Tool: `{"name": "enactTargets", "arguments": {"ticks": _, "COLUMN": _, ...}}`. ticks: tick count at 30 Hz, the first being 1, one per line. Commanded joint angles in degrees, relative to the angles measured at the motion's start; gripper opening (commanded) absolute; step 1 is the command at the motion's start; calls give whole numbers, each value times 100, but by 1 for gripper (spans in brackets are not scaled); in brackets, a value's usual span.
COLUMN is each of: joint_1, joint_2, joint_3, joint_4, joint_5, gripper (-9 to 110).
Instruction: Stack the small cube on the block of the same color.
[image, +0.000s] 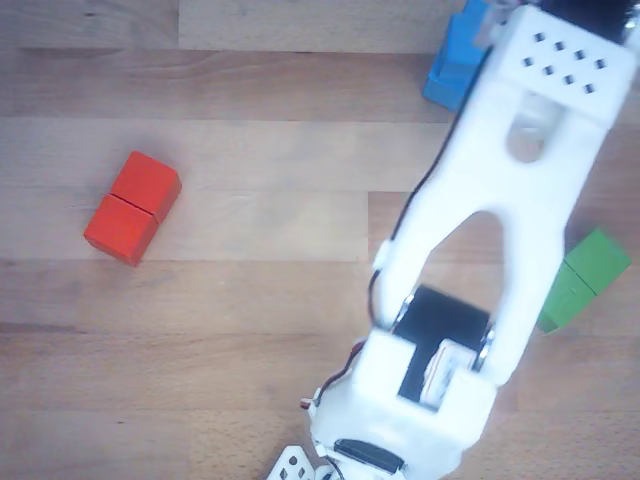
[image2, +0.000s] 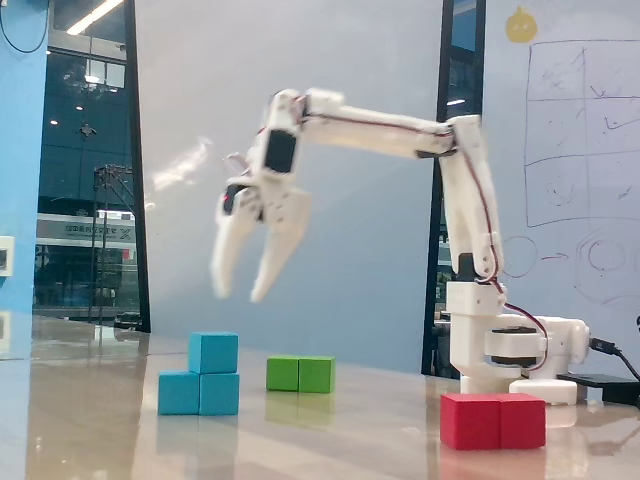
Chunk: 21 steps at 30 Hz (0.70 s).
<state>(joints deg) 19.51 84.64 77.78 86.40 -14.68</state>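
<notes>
I see the small cube (image2: 213, 352) sitting on the right half of the blue block (image2: 199, 394). My gripper (image2: 240, 296) hangs above them, fingers spread and empty.

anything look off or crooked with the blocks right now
One small thing stands out. The small cube sits flat on the right half of the blue block, edges slightly out of line. The green block and red block lie flat and apart. The gripper hangs open above, holding nothing.

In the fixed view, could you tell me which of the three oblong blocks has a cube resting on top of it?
The oblong sky-blue block, leftmost: the small sky-blue cube sits on its right half. The green and red blocks carry nothing.
</notes>
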Motion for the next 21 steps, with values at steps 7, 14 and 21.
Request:
{"name": "enactTargets", "arguments": {"ticks": 7, "joint_1": -1512, "joint_2": 2918, "joint_3": 2171, "joint_4": -176, "joint_5": 62, "gripper": 3}}
{"name": "enactTargets", "arguments": {"ticks": 14, "joint_1": -2320, "joint_2": 5177, "joint_3": 4667, "joint_4": -1362, "joint_5": 70, "gripper": 3}}
{"name": "enactTargets", "arguments": {"ticks": 21, "joint_1": -2443, "joint_2": 8007, "joint_3": 7761, "joint_4": -2092, "joint_5": 62, "gripper": 3}}
